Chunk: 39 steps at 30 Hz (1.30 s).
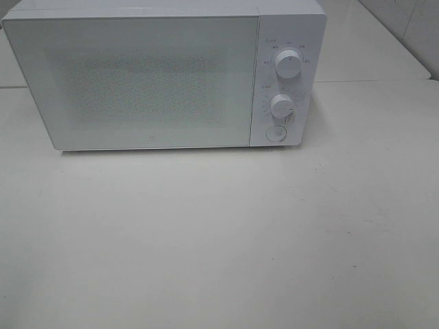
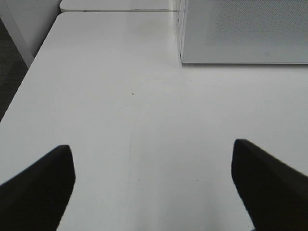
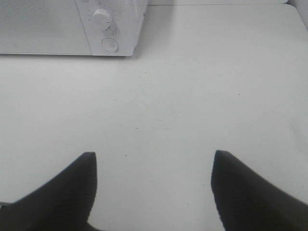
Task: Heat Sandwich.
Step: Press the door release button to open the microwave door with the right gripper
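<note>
A white microwave stands at the back of the white table with its door shut. Two white knobs and a round button sit on its right panel. The sandwich and its pink plate are out of view in every frame. My left gripper is open and empty over the bare table, left of the microwave's front corner. My right gripper is open and empty over the table, in front of the microwave's knob panel. Neither gripper shows in the high view.
The table's left edge drops to a dark floor. A second table surface lies behind and right of the microwave.
</note>
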Each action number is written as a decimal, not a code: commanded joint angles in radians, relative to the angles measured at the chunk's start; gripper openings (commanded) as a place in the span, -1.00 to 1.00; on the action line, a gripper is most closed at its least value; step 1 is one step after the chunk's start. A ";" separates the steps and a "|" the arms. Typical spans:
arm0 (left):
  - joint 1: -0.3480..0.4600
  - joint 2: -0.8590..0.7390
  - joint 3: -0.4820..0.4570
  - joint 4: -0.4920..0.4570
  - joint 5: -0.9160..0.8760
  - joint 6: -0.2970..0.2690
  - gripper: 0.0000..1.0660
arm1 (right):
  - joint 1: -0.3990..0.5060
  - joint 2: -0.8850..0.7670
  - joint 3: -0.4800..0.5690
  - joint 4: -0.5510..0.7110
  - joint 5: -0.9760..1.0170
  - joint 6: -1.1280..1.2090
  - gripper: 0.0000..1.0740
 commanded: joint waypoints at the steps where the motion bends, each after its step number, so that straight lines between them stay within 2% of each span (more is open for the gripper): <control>1: 0.001 -0.017 0.002 -0.006 -0.009 0.000 0.53 | -0.019 -0.027 0.002 -0.001 -0.005 -0.008 0.25; 39: 0.001 -0.017 0.002 -0.006 -0.009 0.000 0.53 | -0.019 -0.026 0.002 -0.004 -0.006 0.008 0.25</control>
